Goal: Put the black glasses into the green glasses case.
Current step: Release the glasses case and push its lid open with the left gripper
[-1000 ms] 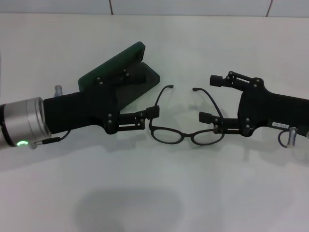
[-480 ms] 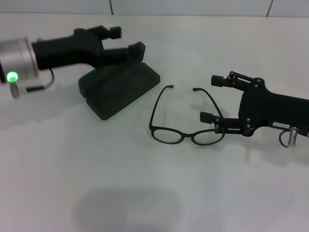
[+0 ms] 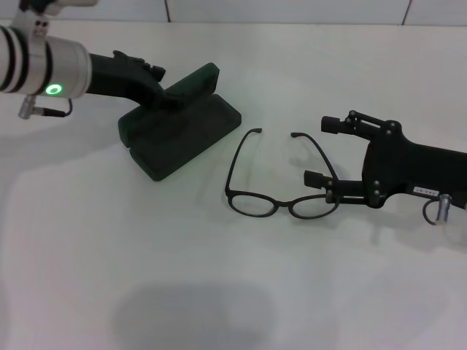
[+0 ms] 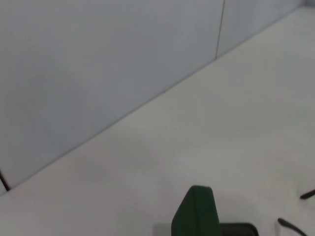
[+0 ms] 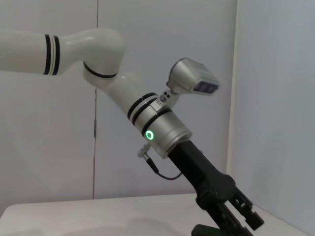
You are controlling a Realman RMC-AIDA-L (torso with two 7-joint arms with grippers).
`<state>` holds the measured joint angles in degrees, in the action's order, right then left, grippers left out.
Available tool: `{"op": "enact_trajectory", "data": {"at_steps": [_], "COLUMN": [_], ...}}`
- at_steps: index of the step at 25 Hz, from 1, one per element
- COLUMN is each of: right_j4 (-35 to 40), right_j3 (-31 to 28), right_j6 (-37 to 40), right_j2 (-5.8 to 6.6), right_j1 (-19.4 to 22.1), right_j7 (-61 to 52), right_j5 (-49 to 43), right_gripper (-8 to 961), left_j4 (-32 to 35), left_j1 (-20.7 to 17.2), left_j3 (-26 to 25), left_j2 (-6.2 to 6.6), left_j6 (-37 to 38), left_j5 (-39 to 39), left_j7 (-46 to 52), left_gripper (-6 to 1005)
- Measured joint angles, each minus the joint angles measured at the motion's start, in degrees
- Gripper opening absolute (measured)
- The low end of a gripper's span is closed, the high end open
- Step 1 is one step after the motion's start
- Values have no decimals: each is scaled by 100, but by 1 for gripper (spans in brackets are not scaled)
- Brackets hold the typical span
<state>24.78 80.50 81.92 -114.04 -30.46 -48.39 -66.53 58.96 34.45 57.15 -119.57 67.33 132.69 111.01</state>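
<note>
Showing only the head view, black glasses (image 3: 281,191) lie beside right hand (image 3: 319,150)

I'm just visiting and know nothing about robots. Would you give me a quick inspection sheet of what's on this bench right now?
Surface: plain white table.
Job's things: thin black plastic-framed glasses lie on the table, temples unfolded; dark green hard clamshell case stands open beside them, apart from them.
Clutter: nothing seen.
Grippers: left gripper is at the open case lid; right gripper is open, its lower finger at the right lens end of the frame.
Cables: thin black wire at the left wrist; another at the right.
Surroundings: pale panelled wall behind the table.
</note>
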Motion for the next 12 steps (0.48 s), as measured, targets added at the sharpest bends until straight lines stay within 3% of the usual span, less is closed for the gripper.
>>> {"op": "enact_trajectory", "data": {"at_steps": [4,9,12], "right_j4": [9,1,34], "right_j3": [0,0,0], "right_j6": [-1,-1,-1], "right_j2": [-19,-25,-38], "right_j1": [-1,37,78], "right_j7": [8,19,55], "right_j5": [0,0,0], "right_gripper": [864,863,863], "left_j4": [-126,-259,-271], "left_j1": [173,291,304], "left_j3": [132,451,654], "left_j2": [-4,-4,2], "left_j6": [-259,-464,-507], "left_j5": [440,879,1062], "left_j7": [461,901,1120], "left_gripper": [806,589,536]}}
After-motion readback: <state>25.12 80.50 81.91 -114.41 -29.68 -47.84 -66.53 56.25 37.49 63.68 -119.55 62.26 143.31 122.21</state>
